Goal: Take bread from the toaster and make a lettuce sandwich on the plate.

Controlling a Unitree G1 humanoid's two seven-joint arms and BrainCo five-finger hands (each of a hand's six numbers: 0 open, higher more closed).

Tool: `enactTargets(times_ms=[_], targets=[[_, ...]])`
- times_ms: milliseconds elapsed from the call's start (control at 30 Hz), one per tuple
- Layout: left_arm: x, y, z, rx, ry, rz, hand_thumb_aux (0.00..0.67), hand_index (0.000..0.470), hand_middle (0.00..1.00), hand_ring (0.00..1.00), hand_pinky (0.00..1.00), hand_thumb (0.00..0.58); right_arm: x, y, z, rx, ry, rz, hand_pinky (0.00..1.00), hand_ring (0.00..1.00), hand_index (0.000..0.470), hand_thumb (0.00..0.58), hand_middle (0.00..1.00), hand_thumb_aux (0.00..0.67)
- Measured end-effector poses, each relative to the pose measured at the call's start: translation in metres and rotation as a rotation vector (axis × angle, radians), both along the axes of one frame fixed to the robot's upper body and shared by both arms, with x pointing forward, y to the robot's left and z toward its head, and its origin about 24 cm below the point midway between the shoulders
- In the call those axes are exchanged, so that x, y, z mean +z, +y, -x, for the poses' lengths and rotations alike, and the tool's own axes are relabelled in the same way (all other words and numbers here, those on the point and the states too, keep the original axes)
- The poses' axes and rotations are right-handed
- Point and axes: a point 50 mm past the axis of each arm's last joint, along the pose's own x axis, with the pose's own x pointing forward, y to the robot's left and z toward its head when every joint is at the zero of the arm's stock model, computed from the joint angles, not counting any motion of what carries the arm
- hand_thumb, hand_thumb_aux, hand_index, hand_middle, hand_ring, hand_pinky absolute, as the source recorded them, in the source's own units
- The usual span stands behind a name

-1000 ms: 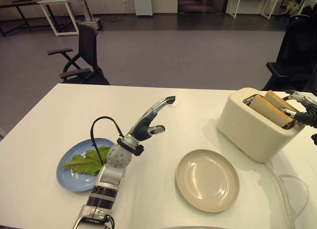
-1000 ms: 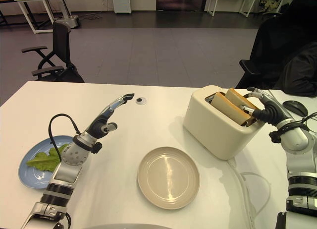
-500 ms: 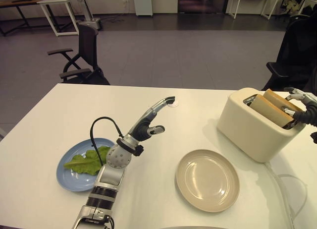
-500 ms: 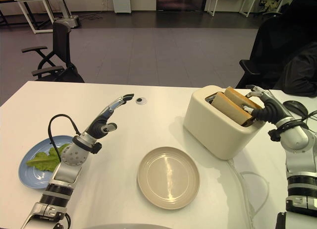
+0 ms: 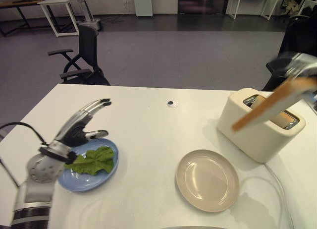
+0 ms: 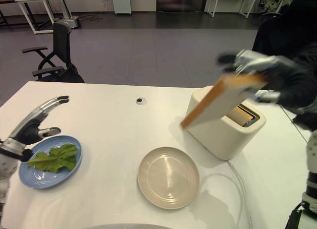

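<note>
Since the earlier pictures both arms have shifted: the right hand (image 6: 262, 70) has risen clear of the toaster (image 6: 223, 137), drawing one bread slice (image 6: 220, 100) up and out with it, and the left hand (image 6: 34, 125) has swung away from the middle of the table (image 6: 124, 135) toward the robot's left side. Blurred by its motion, the right hand is clenched on the upper end of the bread slice, which hangs tilted, its free lower end pointing down and to the left of the hand, in front of the toaster's near corner and not touching it as far as can be seen. A second slice (image 6: 242, 115) sits low in the slot, directly beneath that hand. Further down and to the left of the right hand lies the beige plate (image 6: 168, 177), bare, near the toaster but apart from it. The left hand is released, its fingers (image 5: 96, 106) spread and straight, grasping nothing; it hovers over the far left edge of the blue plate (image 6: 37, 175), with the lettuce leaf (image 6: 55, 158) just below and to the right of it, whether touched or not cannot be told. Taken together, the first step appears complete for one slice: bread is out of the toaster but not yet set down. What seems to follow is carrying the slice down to the beige plate, while the left hand looks placed to collect the lettuce.
</note>
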Motion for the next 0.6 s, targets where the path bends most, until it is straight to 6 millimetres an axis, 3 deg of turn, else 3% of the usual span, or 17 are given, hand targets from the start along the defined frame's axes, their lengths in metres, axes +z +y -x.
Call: enactTargets(times_ms=[133,367,400,433,467,500,533,567,600], targets=[[-0.022,0.031,0.016,0.072,0.191,-0.264,0.000,0.000,0.00,0.00,0.00,0.000,-0.044,0.041,-0.015,0.212,0.194,0.227,0.00,0.00,0.470,0.580,0.00,0.670],[-0.059,0.052,0.027,0.159,0.339,-0.419,0.000,0.000,0.00,0.00,0.00,0.000,-0.106,0.093,-0.037,0.383,0.323,0.540,0.00,0.00,0.470,0.580,0.00,0.670],[-0.060,0.055,0.029,0.167,0.352,-0.437,0.013,0.009,0.00,0.00,0.00,0.023,-0.111,0.099,-0.038,0.398,0.328,0.552,0.00,0.00,0.470,0.580,0.00,0.670],[-0.060,0.058,0.031,0.176,0.366,-0.454,0.060,0.042,0.00,0.00,0.00,0.100,-0.119,0.106,-0.040,0.406,0.335,0.567,0.00,0.00,0.418,0.573,0.00,0.596],[-0.062,0.057,0.032,0.175,0.372,-0.457,0.163,0.114,0.00,0.00,0.00,0.248,-0.125,0.112,-0.041,0.413,0.340,0.577,0.00,0.00,0.347,0.540,0.00,0.494],[-0.065,0.057,0.032,0.176,0.381,-0.469,0.236,0.166,0.00,0.00,0.00,0.337,-0.129,0.115,-0.042,0.414,0.339,0.584,0.00,0.00,0.249,0.452,0.00,0.355],[-0.068,0.057,0.032,0.181,0.389,-0.490,0.302,0.212,0.00,0.00,0.00,0.405,-0.132,0.117,-0.043,0.409,0.337,0.602,0.00,0.00,0.227,0.425,0.00,0.323],[-0.069,0.058,0.033,0.187,0.390,-0.507,0.370,0.260,0.00,0.00,0.00,0.464,-0.136,0.117,-0.044,0.402,0.340,0.623,0.00,0.00,0.151,0.313,0.00,0.215],[-0.070,0.060,0.033,0.193,0.392,-0.530,0.405,0.284,0.00,0.00,0.00,0.489,-0.139,0.117,-0.044,0.400,0.347,0.632,0.00,0.00,0.020,0.049,0.00,0.029]])
